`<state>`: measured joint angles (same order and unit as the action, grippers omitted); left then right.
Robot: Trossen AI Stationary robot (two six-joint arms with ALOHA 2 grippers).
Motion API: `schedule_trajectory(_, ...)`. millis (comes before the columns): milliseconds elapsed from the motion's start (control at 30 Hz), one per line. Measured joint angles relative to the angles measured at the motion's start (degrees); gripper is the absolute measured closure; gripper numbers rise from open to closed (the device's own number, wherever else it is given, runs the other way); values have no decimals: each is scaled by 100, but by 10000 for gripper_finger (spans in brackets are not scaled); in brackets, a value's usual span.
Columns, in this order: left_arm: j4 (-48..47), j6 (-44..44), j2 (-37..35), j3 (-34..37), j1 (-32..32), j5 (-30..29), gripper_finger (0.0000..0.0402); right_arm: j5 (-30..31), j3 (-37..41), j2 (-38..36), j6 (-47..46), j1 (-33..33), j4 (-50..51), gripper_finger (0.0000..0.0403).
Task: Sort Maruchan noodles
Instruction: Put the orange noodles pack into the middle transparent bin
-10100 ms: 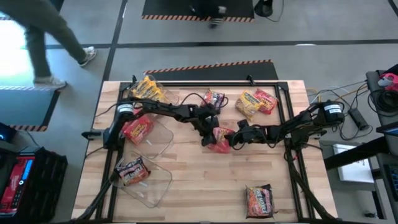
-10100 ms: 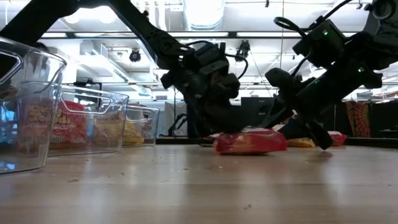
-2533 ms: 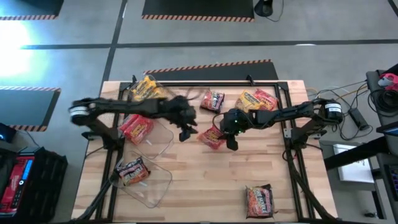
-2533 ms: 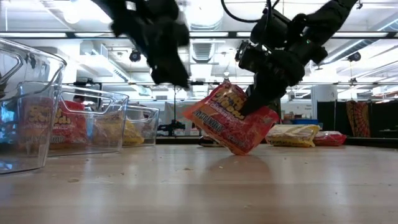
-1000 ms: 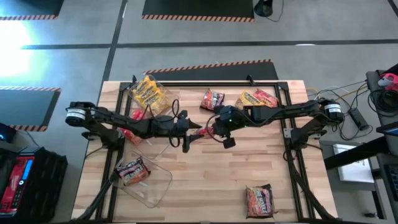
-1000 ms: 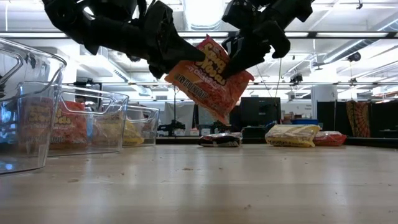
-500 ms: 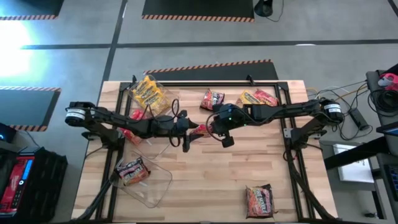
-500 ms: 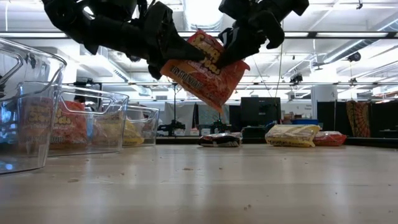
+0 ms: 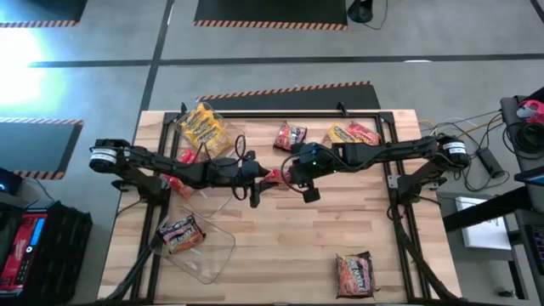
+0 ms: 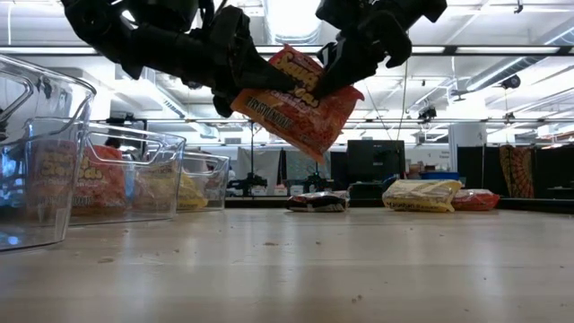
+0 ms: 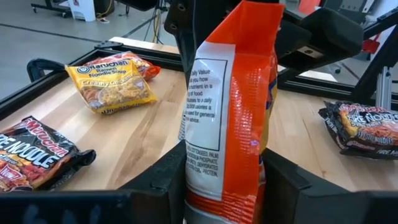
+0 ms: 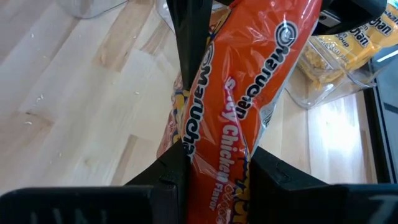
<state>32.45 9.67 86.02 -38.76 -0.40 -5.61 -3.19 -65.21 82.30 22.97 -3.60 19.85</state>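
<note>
So both arms meet over the middle of the worktop (image 9: 280, 246), and they've got one orange-red packet (image 10: 300, 99) between them, well up off the wood. The left pincer (image 9: 259, 181) is clamped on one end of it; its wrist view shows the packet (image 11: 233, 106) standing between the two dark fingers (image 11: 161, 177), back label facing the camera. The right pincer (image 9: 293, 174) is closed on the other end, and its own camera shows the packet (image 12: 239, 106) squeezed between its fingers (image 12: 177, 168), with "Maruchan" and "Chicken Flavor" readable on the wrapper. From table height the packet hangs tilted, one corner pointing down.

Rest of the noodles:
- a dark packet (image 9: 291, 136) lies toward the far edge of the worktop, near the middle
- a yellow packet (image 9: 340, 134) and a red packet (image 9: 364, 133) sit touching, far right
- another dark packet (image 9: 355, 274) lies alone by the near right corner

On the left side there are three clear bins: the far bin (image 9: 223, 127) has yellow packets (image 9: 201, 126), the middle bin (image 9: 223, 197) has a red one, mostly hidden under the left arm, and the near bin (image 9: 217, 255) holds a dark packet (image 9: 179, 234).
</note>
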Motion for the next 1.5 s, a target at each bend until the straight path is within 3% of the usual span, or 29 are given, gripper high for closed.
schedule_trajectory(467,-103,53,15,12,34,50,272,71,-445,-25,-200,-11,1198,211)
schedule_trajectory(800,-267,137,-324,13,400,-133,272,51,-385,-159,-505,-254,1757,199)
schedule_trajectory(1000,-1111,-15,-933,11,495,-1019,272,21,-47,-368,-556,-437,1795,199)
schedule_trajectory(1333,-2648,485,-1954,10,446,-1291,272,24,880,-984,-917,-620,1059,199)
schedule_trajectory(1500,-3320,870,-2472,11,136,-2026,274,21,1643,-1110,-1198,-621,12,199)
